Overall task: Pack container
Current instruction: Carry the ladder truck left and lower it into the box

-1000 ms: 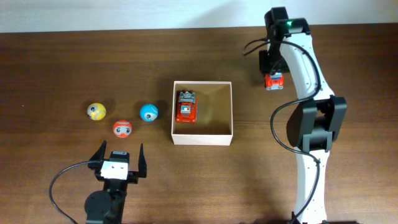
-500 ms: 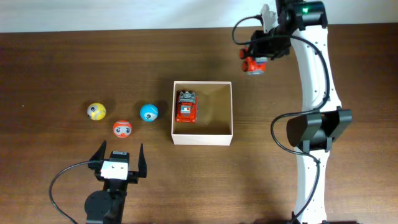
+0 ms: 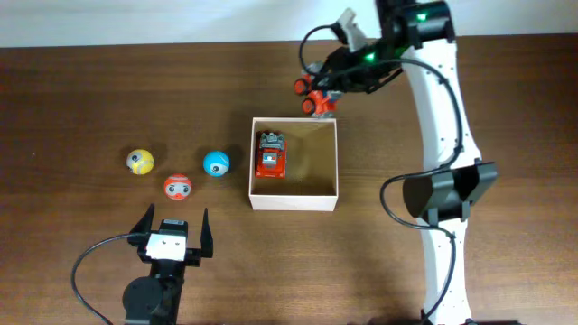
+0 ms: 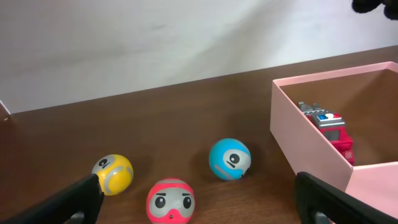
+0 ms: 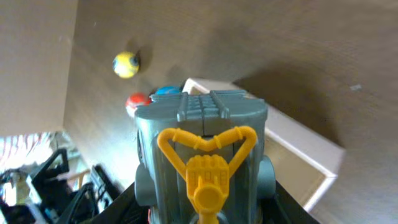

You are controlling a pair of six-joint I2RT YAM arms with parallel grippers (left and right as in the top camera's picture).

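The container point(image 3: 294, 201), a small square cardboard box with pale walls and a brown inside, stands open-topped near the middle of the wooden table point(image 3: 90, 90). One red toy truck point(image 3: 271, 154) lies inside it, close along the left wall, and the rest of the floor is bare. A second red toy truck point(image 3: 312, 94) hangs in the air just beyond the container's far wall, toward its right corner, pinched by the right gripper point(image 3: 327, 81). In the right wrist view this truck's grey back and yellow hook point(image 5: 205, 180) fill the frame, with a corner of the container point(image 5: 298, 149) below it. The truck does not touch the wall.

To the left of the container, three small balls with faces rest on the table. The blue ball point(image 3: 216, 163) is nearest to the box, the red ball point(image 3: 178, 187) is a little nearer and further left, and the yellow ball point(image 3: 139, 162) is furthest left. None touches another.

The left gripper point(image 3: 175, 222) is at the near edge, just nearer than the balls. Its fingers point(image 4: 68, 202) are spread wide and hold nothing.
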